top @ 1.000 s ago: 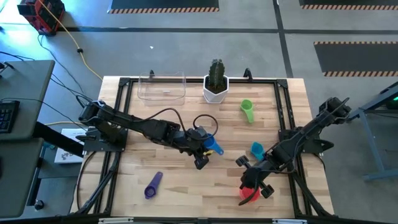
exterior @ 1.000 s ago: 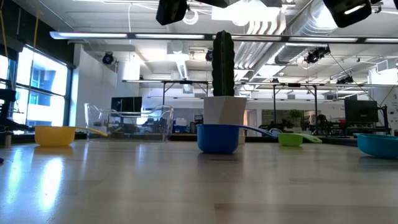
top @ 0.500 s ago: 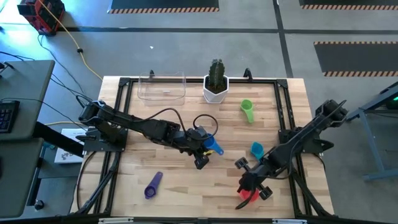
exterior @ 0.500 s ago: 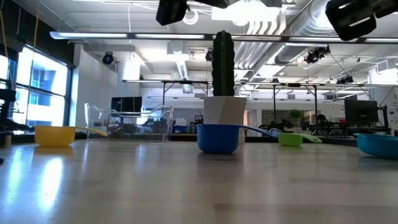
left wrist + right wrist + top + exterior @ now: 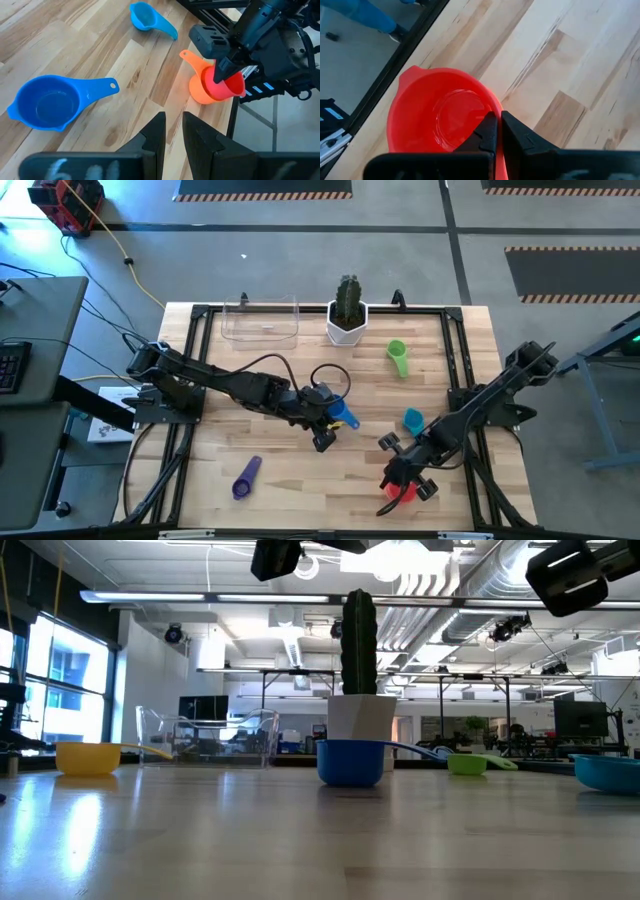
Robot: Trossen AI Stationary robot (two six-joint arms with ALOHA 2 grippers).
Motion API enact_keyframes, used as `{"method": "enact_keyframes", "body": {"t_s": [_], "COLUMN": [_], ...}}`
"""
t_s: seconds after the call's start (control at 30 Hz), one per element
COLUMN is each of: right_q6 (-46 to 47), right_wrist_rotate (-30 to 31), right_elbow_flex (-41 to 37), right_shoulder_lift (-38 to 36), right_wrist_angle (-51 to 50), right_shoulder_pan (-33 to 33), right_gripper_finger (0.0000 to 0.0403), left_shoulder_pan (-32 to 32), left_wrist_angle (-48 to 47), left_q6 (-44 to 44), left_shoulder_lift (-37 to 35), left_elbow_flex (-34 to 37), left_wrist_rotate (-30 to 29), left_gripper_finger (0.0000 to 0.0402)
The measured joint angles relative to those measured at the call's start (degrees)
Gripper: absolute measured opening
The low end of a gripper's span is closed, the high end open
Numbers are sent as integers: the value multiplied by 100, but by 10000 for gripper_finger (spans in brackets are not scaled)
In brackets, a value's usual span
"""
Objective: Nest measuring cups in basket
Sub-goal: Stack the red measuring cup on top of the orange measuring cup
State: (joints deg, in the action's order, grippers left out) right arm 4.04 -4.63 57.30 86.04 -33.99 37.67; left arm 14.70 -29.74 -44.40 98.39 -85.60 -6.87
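My right gripper (image 5: 403, 476) is shut on the red measuring cup (image 5: 440, 117) near the table's near right corner. The red cup sits inside the orange cup (image 5: 197, 87). My left gripper (image 5: 173, 131) hovers slightly open at mid-table, touching nothing, with the blue cup (image 5: 343, 415) on the wood beside it. On the table also lie the teal cup (image 5: 413, 420), the green cup (image 5: 398, 357) and the purple cup (image 5: 247, 477). A yellow cup (image 5: 88, 757) shows only in the low view. The clear basket (image 5: 260, 318) stands at the far edge. My right gripper pinches the red cup's rim (image 5: 496, 111) between its two fingers, one finger inside the bowl and one outside. It comes from above, slanting down. The red cup rests tilted in the orange cup, which lies on the table.
A white pot with a green cactus (image 5: 347, 315) stands right of the basket at the far edge. A black frame rail (image 5: 462, 370) runs along the table's right side close to the right arm. Bare wood lies between the purple cup and the red cup.
My right arm has come down a little and shifted slightly toward the near edge, still shut on the red cup over the orange cup.
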Motion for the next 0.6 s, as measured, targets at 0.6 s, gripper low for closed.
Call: {"method": "enact_keyframes", "body": {"t_s": [0.6], "right_q6": [44], "right_wrist_rotate": [77], "right_elbow_flex": [0], "right_shoulder_lift": [225], "right_wrist_angle": [76], "right_shoulder_pan": [44], "right_gripper_finger": [11], "left_shoulder_pan": [2], "left_wrist_angle": [-1], "left_q6": [0], "left_shoulder_lift": [0], "left_elbow_flex": [2], "left_wrist_rotate": [4], "left_gripper_finger": [55]}}
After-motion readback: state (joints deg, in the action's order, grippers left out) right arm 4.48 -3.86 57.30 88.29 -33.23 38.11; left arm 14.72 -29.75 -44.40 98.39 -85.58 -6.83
